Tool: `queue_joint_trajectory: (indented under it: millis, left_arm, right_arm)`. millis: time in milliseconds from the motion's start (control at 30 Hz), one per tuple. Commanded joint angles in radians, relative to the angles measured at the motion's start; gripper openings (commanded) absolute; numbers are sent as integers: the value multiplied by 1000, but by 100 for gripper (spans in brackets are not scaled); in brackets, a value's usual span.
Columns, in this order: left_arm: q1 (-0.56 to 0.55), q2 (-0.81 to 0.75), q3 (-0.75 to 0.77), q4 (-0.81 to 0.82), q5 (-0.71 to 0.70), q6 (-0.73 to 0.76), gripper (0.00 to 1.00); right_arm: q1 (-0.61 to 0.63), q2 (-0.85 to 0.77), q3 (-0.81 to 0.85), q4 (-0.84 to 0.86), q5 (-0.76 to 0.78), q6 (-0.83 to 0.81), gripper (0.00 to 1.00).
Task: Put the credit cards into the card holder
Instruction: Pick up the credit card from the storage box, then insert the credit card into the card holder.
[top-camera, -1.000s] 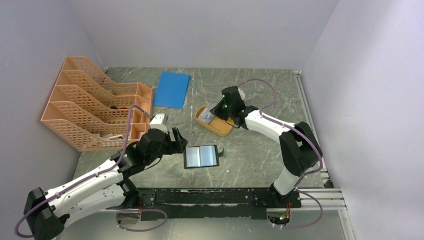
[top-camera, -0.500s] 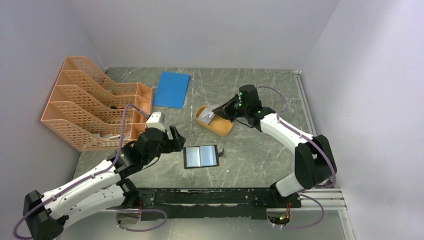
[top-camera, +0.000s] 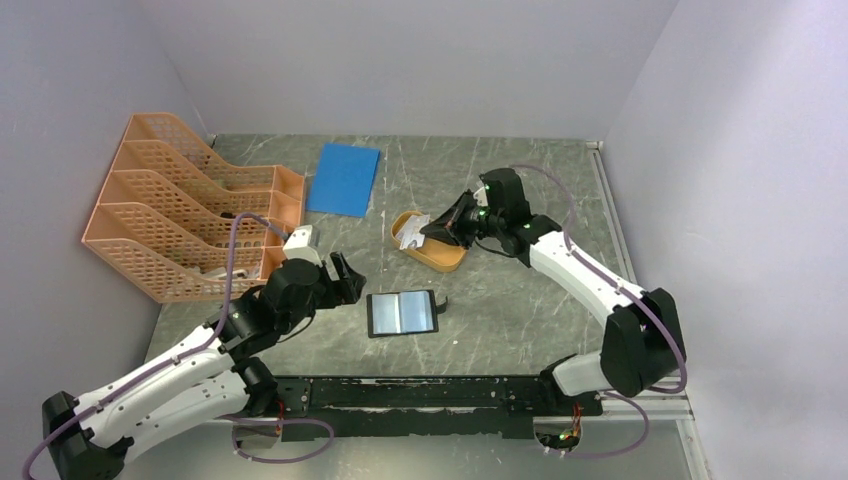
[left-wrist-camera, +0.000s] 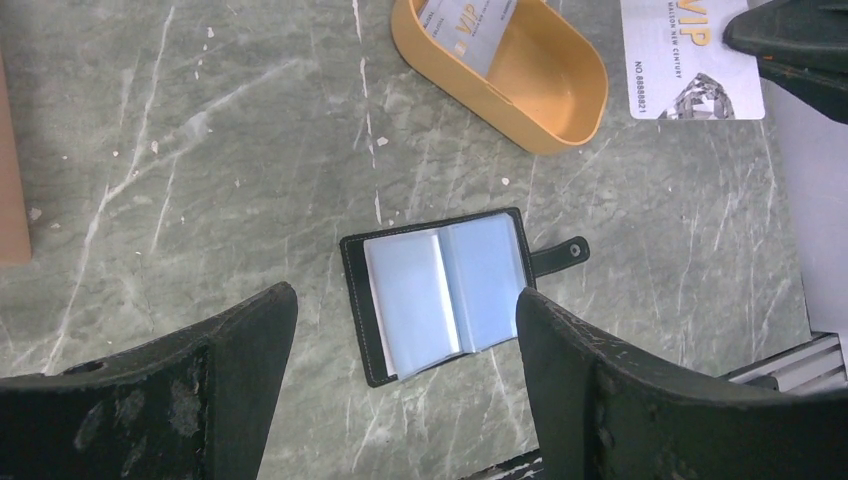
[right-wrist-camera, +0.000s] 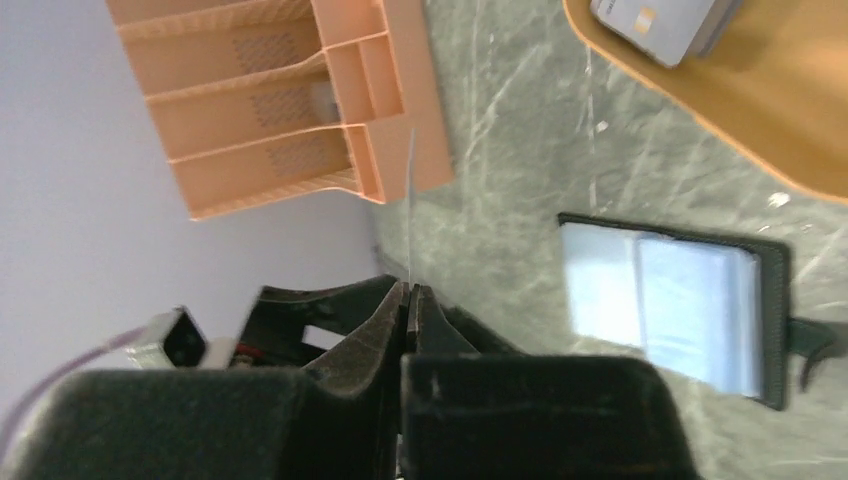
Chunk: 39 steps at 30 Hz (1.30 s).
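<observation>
Right fingers (right-wrist-camera: 385, 322) clamped on 1 credit card (left-wrist-camera: 690, 58), held above orange dish (left-wrist-camera: 560, 110), far of open card holder (left-wrist-camera: 440, 295). Left gripper (top-camera: 342, 278) spread wide, empty, just left of holder. Best: bring card near, level it with pocket mouth, slide slowly; left pins cover.

A lab test booth is shown: a stone-patterned table (top-camera: 520, 310) is boxed in by plain pale walls (top-camera: 400, 60), with a left arm (top-camera: 170, 375) and a right arm (top-camera: 585, 275) bolted to a metal rail (top-camera: 440, 392).
</observation>
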Motion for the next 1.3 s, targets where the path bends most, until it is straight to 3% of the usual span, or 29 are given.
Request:
queue_joint_trajectory:
  millis: [0, 267, 633, 1267]
  left_arm:
    - [5, -7, -12, 11, 19, 16, 84]
    - [5, 108, -41, 135, 150, 104, 82]
    - [5, 330, -78, 266, 210, 94, 73]
    - [8, 433, -139, 276, 165, 44, 51]
  right_arm:
    - [89, -82, 53, -173, 197, -429, 0]
    - [201, -184, -180, -94, 148, -655, 0]
    - [247, 22, -254, 66, 45, -587, 0]
    - [249, 151, -278, 130, 56, -495, 0]
